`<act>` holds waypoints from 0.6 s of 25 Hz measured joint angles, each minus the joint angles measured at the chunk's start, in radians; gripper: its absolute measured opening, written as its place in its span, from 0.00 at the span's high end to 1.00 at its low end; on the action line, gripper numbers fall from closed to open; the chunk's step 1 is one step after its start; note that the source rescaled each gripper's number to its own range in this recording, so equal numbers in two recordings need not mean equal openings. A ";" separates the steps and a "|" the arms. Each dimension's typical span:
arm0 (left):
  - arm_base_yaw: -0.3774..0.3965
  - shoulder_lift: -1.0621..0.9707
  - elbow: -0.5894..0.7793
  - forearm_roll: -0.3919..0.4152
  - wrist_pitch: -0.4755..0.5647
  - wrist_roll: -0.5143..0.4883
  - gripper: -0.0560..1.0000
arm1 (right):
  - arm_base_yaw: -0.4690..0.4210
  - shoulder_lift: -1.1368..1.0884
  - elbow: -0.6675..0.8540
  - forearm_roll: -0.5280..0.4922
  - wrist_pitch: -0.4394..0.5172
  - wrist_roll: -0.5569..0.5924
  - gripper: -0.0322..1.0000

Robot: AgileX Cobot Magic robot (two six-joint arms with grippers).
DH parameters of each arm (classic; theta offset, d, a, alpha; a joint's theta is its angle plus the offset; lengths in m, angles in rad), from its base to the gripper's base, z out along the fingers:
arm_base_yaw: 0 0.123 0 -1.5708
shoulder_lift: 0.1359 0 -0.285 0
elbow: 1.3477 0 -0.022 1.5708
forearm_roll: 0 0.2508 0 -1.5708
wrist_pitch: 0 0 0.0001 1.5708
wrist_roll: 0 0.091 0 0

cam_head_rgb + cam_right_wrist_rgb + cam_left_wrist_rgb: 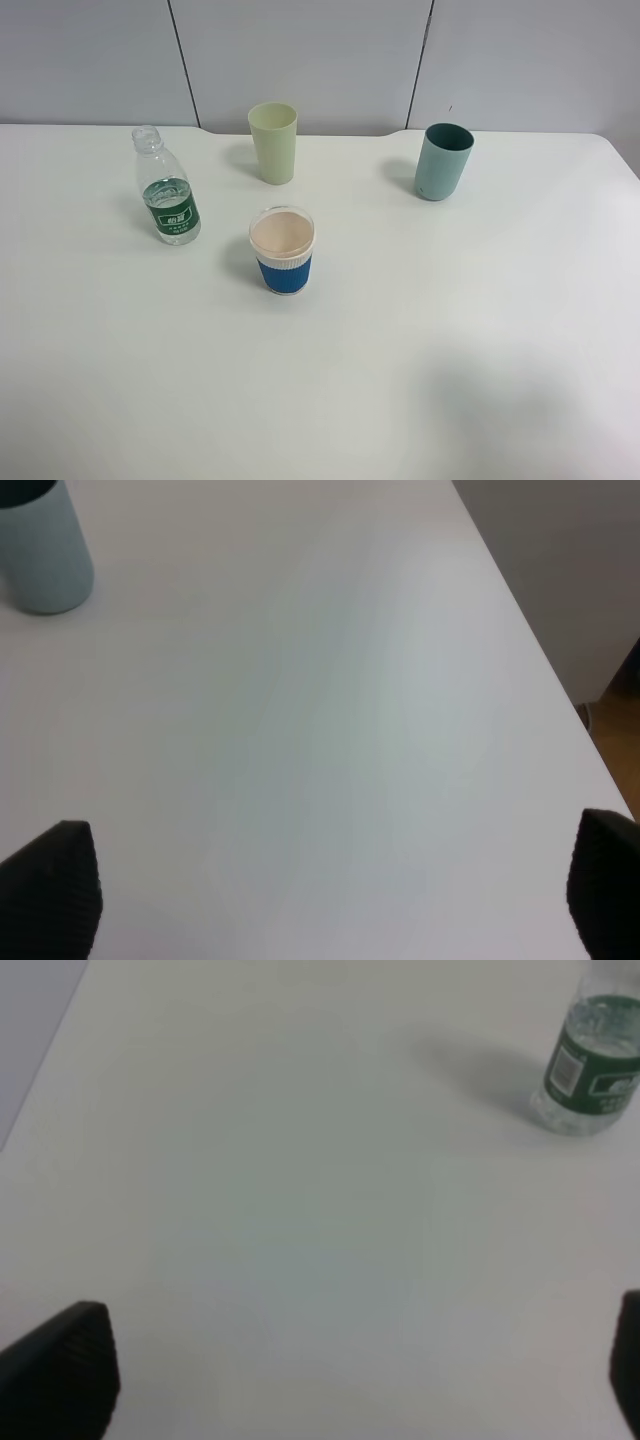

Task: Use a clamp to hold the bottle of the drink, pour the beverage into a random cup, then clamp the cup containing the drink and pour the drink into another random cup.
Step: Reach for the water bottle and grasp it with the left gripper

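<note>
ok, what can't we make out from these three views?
- Left wrist: bottle neck and cap cut off by the frame edge.
- Right wrist: teal cup rim and inside cut off by the frame corner.
- Exterior high: bottle label marks too small to read.
- Exterior high: pale yellow-green tumbler inside bottom hidden by its own wall.

Green-labelled bottle (170,205), blue-sleeved cup (284,262), yellow-green tumbler (273,143), teal cup (443,162).

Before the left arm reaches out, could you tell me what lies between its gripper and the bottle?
Nothing: in the left wrist view only bare white table separates the open left gripper from the bottle.
</note>
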 joint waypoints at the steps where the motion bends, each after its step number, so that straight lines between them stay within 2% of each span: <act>1: 0.000 0.000 0.000 0.000 0.000 0.000 0.00 | 0.000 0.000 0.000 0.000 0.000 0.000 0.20; 15: 0.000 0.000 0.000 -0.001 0.000 0.000 0.00 | 0.000 0.000 0.000 0.000 0.000 0.000 0.20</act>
